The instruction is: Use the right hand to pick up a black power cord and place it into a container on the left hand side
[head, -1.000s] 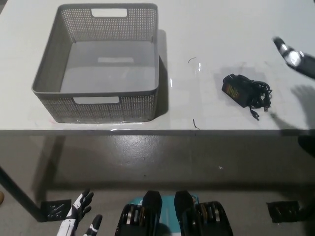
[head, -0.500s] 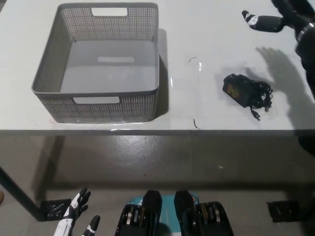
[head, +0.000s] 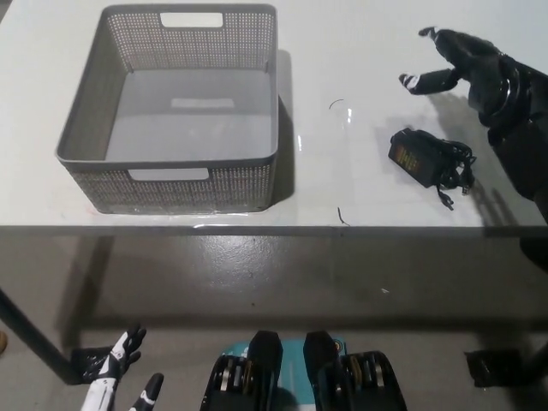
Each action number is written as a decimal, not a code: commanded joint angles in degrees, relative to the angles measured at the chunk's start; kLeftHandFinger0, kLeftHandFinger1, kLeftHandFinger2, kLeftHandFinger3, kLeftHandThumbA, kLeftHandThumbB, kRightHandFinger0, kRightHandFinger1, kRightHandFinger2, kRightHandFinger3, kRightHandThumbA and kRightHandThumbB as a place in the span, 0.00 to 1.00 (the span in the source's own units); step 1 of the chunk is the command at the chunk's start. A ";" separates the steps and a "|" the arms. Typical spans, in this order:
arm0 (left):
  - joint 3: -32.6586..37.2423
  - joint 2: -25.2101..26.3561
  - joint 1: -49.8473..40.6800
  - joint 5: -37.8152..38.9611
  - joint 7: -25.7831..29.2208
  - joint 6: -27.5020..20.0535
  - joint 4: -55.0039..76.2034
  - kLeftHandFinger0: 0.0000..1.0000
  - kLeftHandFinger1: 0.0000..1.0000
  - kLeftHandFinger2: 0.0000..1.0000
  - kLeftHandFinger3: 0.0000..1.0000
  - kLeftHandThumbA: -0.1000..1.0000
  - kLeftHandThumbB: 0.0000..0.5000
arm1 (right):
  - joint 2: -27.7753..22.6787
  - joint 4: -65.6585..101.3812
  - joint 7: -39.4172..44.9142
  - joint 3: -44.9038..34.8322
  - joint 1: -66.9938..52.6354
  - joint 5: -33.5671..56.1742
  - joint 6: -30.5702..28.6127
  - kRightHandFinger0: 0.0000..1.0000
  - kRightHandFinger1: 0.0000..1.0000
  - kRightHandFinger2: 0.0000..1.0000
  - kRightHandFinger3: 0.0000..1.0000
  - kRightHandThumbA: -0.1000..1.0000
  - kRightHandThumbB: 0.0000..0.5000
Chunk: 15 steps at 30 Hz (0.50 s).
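The black power cord [head: 430, 163], a power brick with its cable bundled beside it, lies on the white table [head: 360, 51] at the right. My black right hand [head: 454, 67] hovers open just above and behind it, fingers spread toward the left, holding nothing. A grey perforated basket [head: 175, 111] stands empty on the left part of the table. My white left hand [head: 116, 381] hangs low at the bottom left, below the table, fingers apart.
The table's front edge [head: 257, 229] runs across the middle of the picture, with grey floor below it. Two small dark scraps [head: 340, 214] lie on the table between basket and cord. A table leg [head: 34, 342] slants at the lower left.
My right hand has swung in from the right edge to over the table, then down and nearer the cord. The left hand has barely moved. Cord and basket have not moved.
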<state>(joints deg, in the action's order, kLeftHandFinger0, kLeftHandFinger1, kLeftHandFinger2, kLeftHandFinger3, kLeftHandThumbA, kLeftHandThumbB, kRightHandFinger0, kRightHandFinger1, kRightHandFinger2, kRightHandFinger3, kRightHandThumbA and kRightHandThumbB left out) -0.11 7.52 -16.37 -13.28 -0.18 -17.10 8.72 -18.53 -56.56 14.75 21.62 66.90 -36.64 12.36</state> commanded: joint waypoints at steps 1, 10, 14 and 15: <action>-0.37 0.87 -0.02 -0.37 0.20 -0.56 2.61 1.00 1.00 1.00 1.00 0.83 0.31 | -0.94 1.34 2.80 -1.11 1.63 2.98 0.48 1.00 1.00 1.00 1.00 0.77 1.00; -0.87 0.82 -0.03 -0.60 0.35 -0.85 2.79 1.00 1.00 1.00 1.00 0.82 0.28 | -1.83 7.69 9.36 1.44 0.10 1.24 6.68 1.00 1.00 1.00 1.00 0.76 1.00; -1.08 1.15 0.89 -1.11 0.21 -0.10 2.82 1.00 1.00 1.00 1.00 0.82 0.31 | -2.83 10.29 11.18 1.66 -0.10 1.51 8.32 1.00 1.00 1.00 1.00 0.79 1.00; -1.03 1.19 1.06 -1.01 0.03 0.26 2.87 1.00 1.00 1.00 1.00 0.82 0.32 | -3.15 11.07 11.67 1.57 -0.32 1.67 8.58 1.00 1.00 1.00 1.00 0.80 1.00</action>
<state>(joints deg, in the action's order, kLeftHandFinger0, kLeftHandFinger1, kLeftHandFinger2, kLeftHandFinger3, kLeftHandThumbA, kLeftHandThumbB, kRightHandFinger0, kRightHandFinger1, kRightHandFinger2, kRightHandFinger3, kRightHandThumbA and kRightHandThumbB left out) -0.79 7.62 -16.20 -13.52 -0.23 -16.95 9.59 -19.16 -49.11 22.79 23.28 64.57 -35.58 17.61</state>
